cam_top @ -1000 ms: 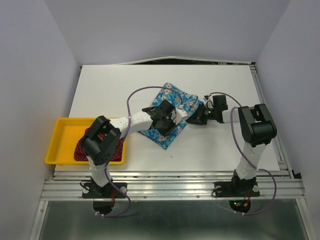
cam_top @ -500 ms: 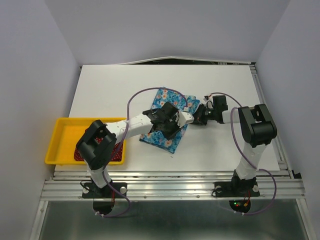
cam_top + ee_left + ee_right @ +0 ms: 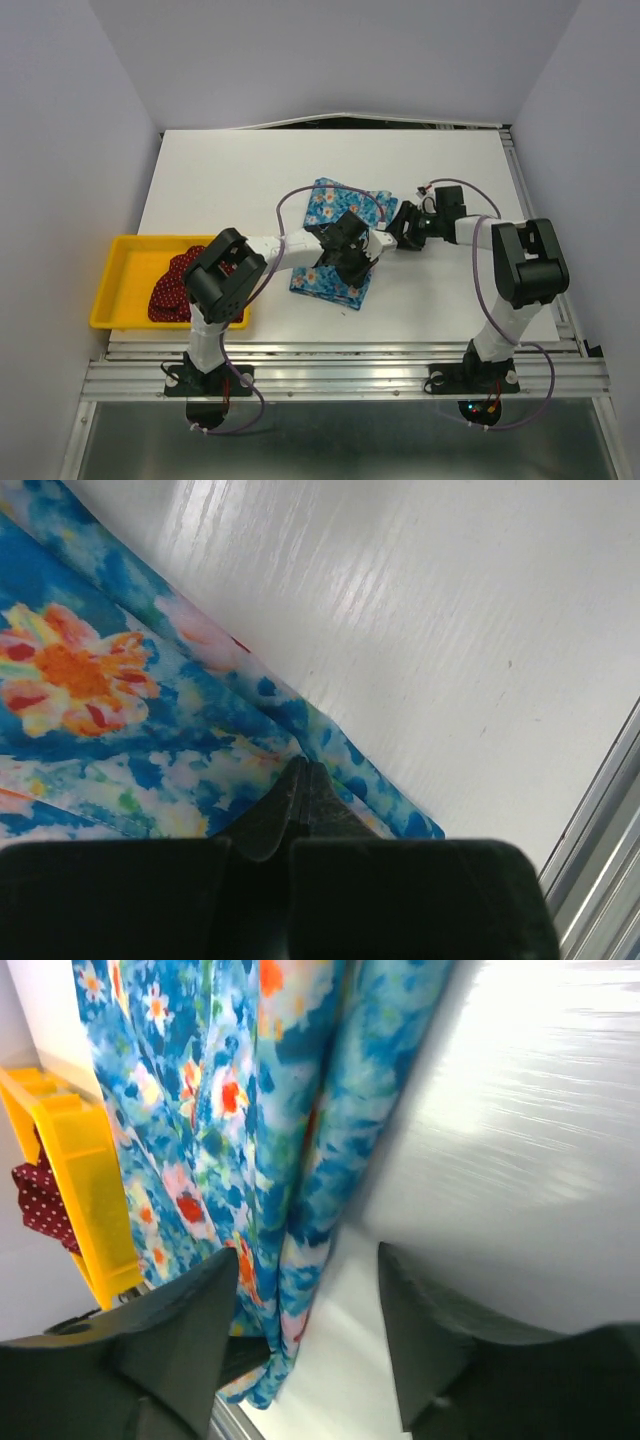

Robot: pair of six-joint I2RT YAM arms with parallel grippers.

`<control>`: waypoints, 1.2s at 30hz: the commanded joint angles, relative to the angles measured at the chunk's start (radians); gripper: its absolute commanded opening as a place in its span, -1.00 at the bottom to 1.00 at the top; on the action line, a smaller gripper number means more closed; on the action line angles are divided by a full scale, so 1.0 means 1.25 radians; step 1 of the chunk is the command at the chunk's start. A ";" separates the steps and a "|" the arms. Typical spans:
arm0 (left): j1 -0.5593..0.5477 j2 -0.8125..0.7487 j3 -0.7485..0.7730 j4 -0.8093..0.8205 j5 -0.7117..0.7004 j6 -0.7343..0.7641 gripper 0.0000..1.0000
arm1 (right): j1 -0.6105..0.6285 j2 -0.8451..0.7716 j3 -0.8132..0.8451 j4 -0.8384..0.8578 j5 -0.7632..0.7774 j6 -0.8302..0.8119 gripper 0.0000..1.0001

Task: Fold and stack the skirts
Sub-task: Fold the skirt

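Two skirts: the bright blue flowered cloth skirt lies mid-table, mid-fold. The left gripper is pinched on its right edge, and the right gripper gapes beside it. The dark red dotted skirt lies in the yellow plastic tray. Next, I judge: lay the fold flat and release.

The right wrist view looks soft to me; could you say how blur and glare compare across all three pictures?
Right wrist: the blue skirt is smeared and the table glares white. Left wrist: sharper print, streaky sheen on the table. Top external: evenly lit, sharp, only soft shadows.
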 commanded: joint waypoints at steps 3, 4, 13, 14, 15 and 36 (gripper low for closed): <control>-0.009 0.015 0.005 0.048 0.047 -0.029 -1.00 | -0.047 -0.020 0.036 -0.140 0.072 -0.066 0.53; -0.012 0.015 0.004 0.051 0.044 -0.030 -1.00 | -0.047 -0.020 0.045 -0.138 0.066 -0.054 0.53; -0.039 0.048 0.039 0.061 -0.024 -0.062 -0.93 | -0.009 0.094 0.097 -0.100 0.042 0.019 0.70; -0.040 0.059 0.053 0.060 -0.039 -0.063 -0.92 | 0.008 0.103 0.097 -0.103 0.057 0.016 0.68; -0.041 0.065 0.063 0.055 -0.046 -0.062 -0.91 | 0.016 0.108 0.094 -0.103 0.063 0.012 0.67; -0.165 -0.429 -0.386 0.061 -0.381 0.353 0.41 | 0.030 0.276 0.222 -0.249 0.234 -0.180 -0.99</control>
